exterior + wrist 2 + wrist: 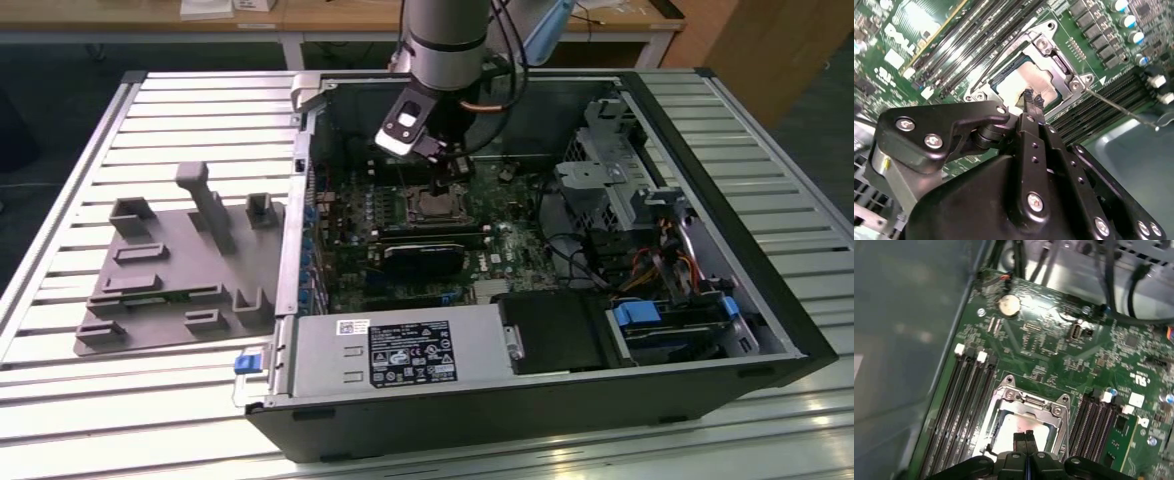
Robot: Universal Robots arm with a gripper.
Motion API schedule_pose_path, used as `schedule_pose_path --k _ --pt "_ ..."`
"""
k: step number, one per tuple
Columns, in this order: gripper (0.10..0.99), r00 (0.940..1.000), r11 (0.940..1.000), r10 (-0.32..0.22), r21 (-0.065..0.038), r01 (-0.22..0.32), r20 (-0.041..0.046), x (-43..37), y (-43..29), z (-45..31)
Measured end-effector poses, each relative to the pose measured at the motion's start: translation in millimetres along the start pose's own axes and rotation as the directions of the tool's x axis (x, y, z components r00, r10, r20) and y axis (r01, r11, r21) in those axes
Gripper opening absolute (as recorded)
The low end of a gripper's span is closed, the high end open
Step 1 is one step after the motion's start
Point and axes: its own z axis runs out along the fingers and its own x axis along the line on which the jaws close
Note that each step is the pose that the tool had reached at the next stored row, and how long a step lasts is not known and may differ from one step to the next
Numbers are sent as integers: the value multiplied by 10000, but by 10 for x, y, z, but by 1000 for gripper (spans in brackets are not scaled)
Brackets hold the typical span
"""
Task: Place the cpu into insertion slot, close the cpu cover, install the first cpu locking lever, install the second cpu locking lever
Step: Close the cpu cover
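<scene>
Your open computer case (787, 340) lies on the slatted table (174, 110). Over its green board (1054, 350), the gripper (451, 168) (1032, 99) (1026, 436) hangs just above the insertion slot (434, 205). Its 2 fingertips (1019, 440) are pressed together with nothing between them. The cpu cover (1029, 401) lies down around the cpu (1019, 80) (1019, 422), which sits in the slot. 1 thin locking lever (1119, 107) juts out across the memory slots (1089, 120).

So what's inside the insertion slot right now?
The cpu lies in the insertion slot, metal top up. The shut end effector covers one edge; whatever is beneath the chip is hidden.
</scene>
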Motion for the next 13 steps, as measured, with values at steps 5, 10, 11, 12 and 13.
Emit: schedule_pose_path --k 5,10,11,12,13 --pt "102 9958 9958 -914 -7 914 -32 0 0 2" --pt "102 9833 9833 -1820 -18 1819 -62 0 0 6" --pt "102 9782 9782 -2075 -21 2075 -71 0 0 7" --pt "102 9742 9742 -2257 -24 2257 -77 0 0 7" --pt "102 9586 9586 -2847 -34 2847 -96 0 0 9"
